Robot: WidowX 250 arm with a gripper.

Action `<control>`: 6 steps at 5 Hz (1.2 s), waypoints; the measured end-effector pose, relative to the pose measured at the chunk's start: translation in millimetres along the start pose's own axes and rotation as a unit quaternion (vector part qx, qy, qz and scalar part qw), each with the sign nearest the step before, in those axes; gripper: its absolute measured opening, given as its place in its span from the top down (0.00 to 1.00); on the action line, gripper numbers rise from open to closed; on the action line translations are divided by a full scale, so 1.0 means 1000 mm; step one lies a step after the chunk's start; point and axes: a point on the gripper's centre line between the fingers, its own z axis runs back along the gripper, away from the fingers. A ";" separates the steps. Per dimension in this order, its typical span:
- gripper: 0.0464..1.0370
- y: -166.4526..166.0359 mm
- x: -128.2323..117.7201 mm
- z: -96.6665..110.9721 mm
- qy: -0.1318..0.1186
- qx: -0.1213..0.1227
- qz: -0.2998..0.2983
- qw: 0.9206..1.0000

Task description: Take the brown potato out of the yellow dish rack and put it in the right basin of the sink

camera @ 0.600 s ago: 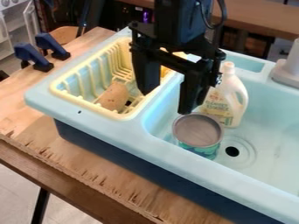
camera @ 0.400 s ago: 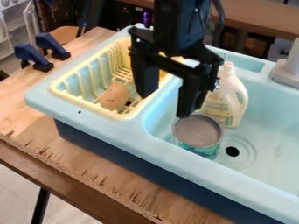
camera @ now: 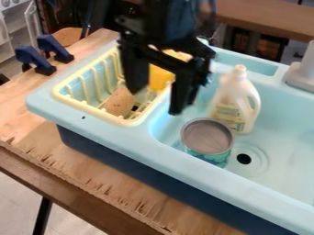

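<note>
Unreadable label (camera: 227, 112) on white bottle (camera: 234, 89)

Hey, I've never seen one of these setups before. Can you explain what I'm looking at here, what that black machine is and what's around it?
The black machine is a robot arm, coming in from the top of the view. A fixed camera looks down at it at a slant. At its lower end is a two-finger gripper, which is open and holding nothing.

Below it is a light blue toy sink on a wooden table. To the left, a pale yellow rack holds a brown, potato-like thing and a bright yellow thing, partly hidden by the gripper. In the basin stand a can and a pale bottle with a handle, near the drain hole.
</note>
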 end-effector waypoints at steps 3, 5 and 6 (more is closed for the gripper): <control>0.04 0.058 -0.004 0.003 -0.021 0.020 0.083 0.996; 0.04 0.074 0.018 -0.013 -0.040 0.012 0.097 0.994; 0.04 0.074 0.033 -0.021 -0.065 0.012 0.101 0.993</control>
